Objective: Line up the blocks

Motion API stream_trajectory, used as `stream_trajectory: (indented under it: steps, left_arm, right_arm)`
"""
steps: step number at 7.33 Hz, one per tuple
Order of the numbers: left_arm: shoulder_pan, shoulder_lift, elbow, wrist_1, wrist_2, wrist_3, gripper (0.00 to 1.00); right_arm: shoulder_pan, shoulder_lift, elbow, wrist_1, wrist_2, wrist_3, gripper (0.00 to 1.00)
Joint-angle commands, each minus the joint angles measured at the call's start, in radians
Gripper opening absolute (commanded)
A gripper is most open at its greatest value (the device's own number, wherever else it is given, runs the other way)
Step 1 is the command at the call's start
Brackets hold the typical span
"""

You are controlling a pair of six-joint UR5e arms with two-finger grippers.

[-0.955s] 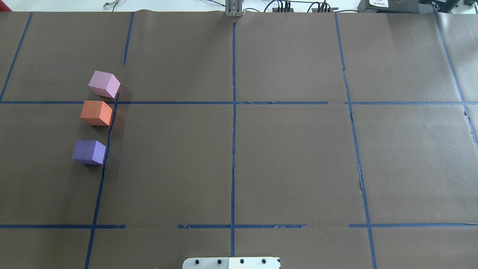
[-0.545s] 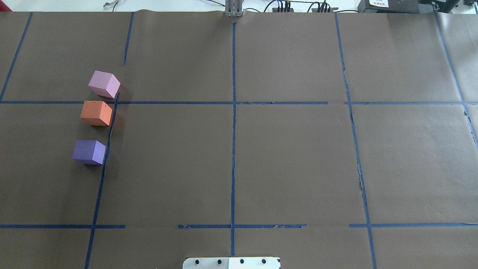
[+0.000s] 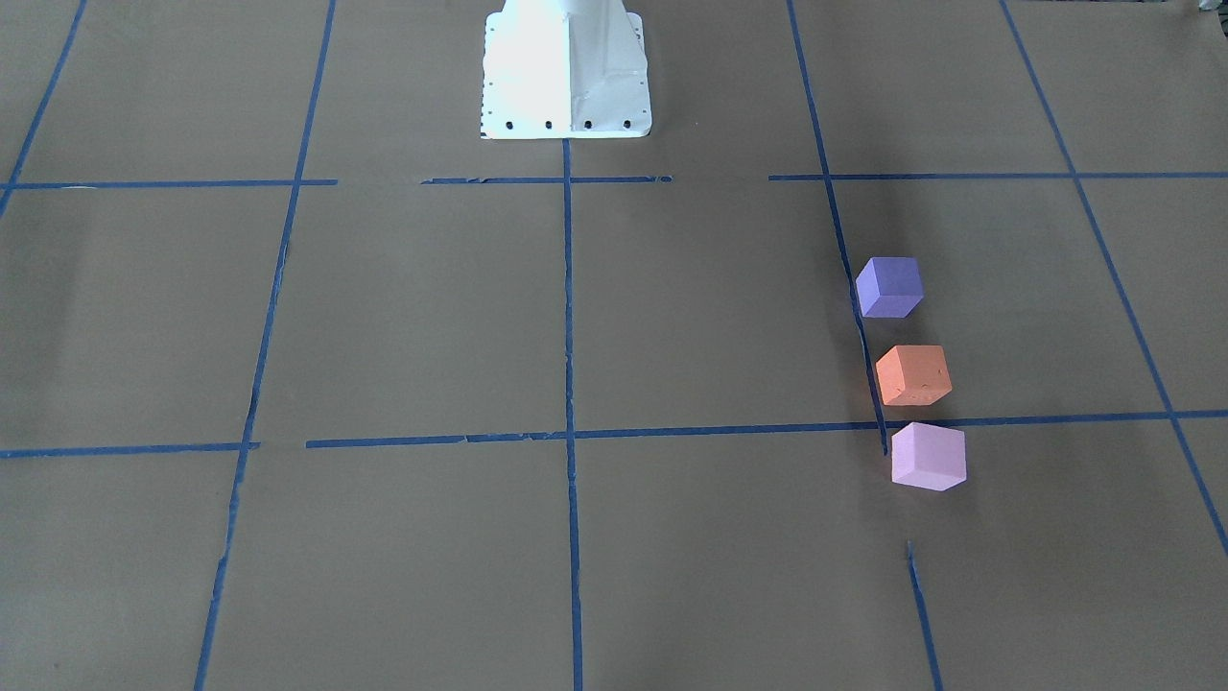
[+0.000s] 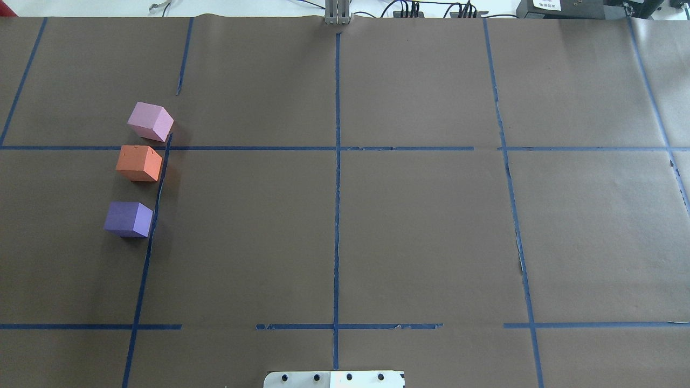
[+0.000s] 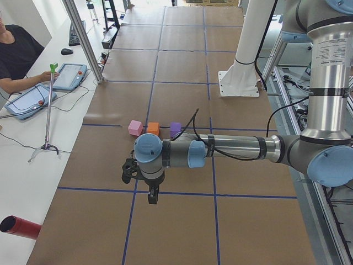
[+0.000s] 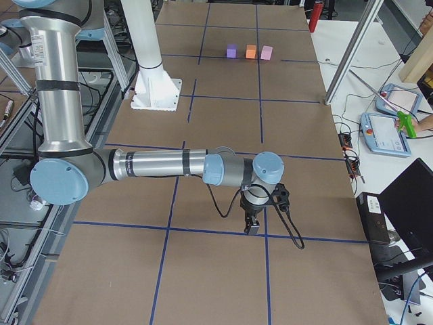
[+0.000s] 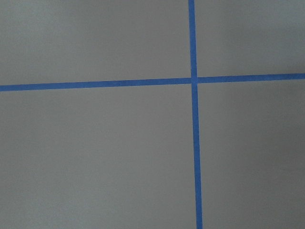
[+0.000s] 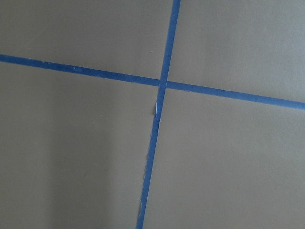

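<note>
Three cubes stand in a near-straight row on the robot's left side of the brown table: a pale pink-lilac block [image 4: 151, 121] farthest, an orange block [image 4: 139, 163] in the middle, a violet-blue block [image 4: 128, 219] nearest. The front view shows them too: violet-blue [image 3: 888, 286], orange [image 3: 913, 374], pink-lilac [image 3: 927, 456]. The orange and pink-lilac ones sit close together; the violet-blue one has a wider gap. My left gripper [image 5: 153, 196] hangs over the table well short of the blocks. My right gripper [image 6: 252, 227] hangs far from them. I cannot tell whether either is open or shut.
Blue tape lines grid the brown paper. The white robot base plate [image 4: 334, 379] sits at the near edge. Cables and boxes [image 4: 571, 8] line the far edge. An operator's tablets [image 5: 33, 99], a grabber stick [image 5: 48, 110] and a red cylinder [image 5: 19, 227] lie beside the table.
</note>
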Motion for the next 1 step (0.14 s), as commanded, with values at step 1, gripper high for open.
stream_trajectory:
  steps: [1]
  left_arm:
    - [0.000,0.000,0.002,0.000,0.002,0.001,1.00]
  right_arm:
    - [0.000,0.000,0.001,0.000,0.000,0.001,1.00]
